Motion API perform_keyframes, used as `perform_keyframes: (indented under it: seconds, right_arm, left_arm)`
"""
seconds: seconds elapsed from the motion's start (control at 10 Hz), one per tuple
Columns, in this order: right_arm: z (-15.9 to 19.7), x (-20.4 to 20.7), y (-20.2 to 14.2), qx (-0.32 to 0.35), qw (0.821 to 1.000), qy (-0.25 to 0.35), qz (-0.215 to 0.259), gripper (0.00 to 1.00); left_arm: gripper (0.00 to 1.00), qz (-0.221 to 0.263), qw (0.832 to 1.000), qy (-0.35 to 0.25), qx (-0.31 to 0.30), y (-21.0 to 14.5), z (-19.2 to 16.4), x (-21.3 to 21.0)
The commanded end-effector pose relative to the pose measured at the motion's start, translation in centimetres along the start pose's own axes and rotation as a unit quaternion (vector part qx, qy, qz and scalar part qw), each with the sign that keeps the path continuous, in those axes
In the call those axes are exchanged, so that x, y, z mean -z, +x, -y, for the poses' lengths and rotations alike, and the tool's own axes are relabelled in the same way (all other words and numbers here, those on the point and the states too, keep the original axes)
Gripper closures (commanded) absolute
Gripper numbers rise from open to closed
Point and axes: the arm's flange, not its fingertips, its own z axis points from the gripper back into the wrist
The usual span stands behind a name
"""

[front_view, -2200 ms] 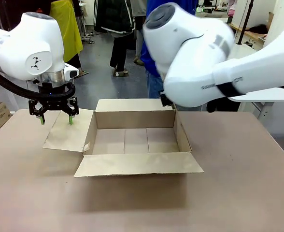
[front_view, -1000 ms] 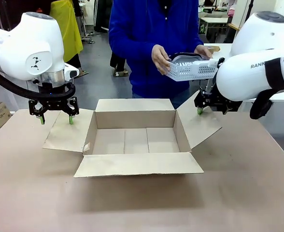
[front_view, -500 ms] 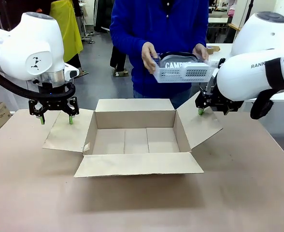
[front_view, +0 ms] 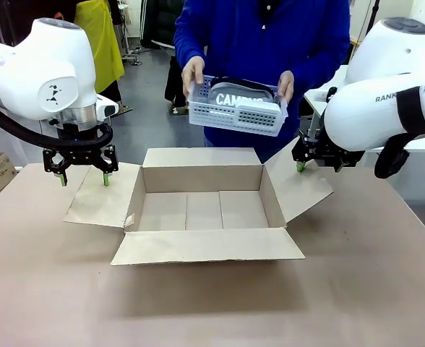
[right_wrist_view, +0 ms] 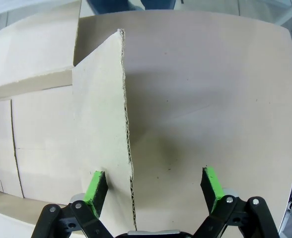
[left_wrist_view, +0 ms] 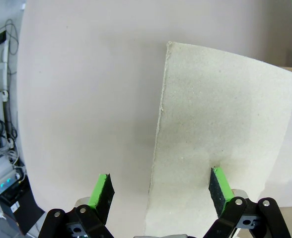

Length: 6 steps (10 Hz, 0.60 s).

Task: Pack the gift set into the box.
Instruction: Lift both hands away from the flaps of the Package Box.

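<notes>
In the front view, the gift set (front_view: 235, 110) is held in the air by the person, with one hand (front_view: 193, 74) at one short end and the other hand (front_view: 285, 84) at the opposite end. It is tilted a little, above and just behind the far wall of the box (front_view: 202, 178), which lies open on the table (front_view: 357, 289). The left gripper (front_view: 84, 178) is spread wide above the left flap (front_view: 100, 199); the right gripper (front_view: 306, 163) is seen at the raised right flap (front_view: 295, 191). In the left wrist view, that flap's outer edge is framed between the wide-set fingers, and contact cannot be judged. In the right wrist view, the flap's cut edge stands between equally wide-set fingers, ungripped. The tray is judged light, thin and somewhat flexible, its contents loose — so it is best taken by both end rims and kept level, lest the pouch (front_view: 241, 99) and pens slide.
</notes>
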Motion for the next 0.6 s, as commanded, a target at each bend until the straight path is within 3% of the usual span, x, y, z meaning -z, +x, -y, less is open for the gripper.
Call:
perform_keyframes:
  seconds: [0.0,0.5]
  right_arm:
    - [-0.20,-0.13,0.10,0.009,1.000,-0.015,0.004,0.00]
    - [-0.20,-0.13,0.10,0.009,1.000,-0.015,0.004,0.00]
  left_arm:
    - [0.00,0.006,1.000,0.008,-0.007,-0.06,-0.04,-0.07]
    - [0.00,0.006,1.000,0.008,-0.007,-0.06,-0.04,-0.07]
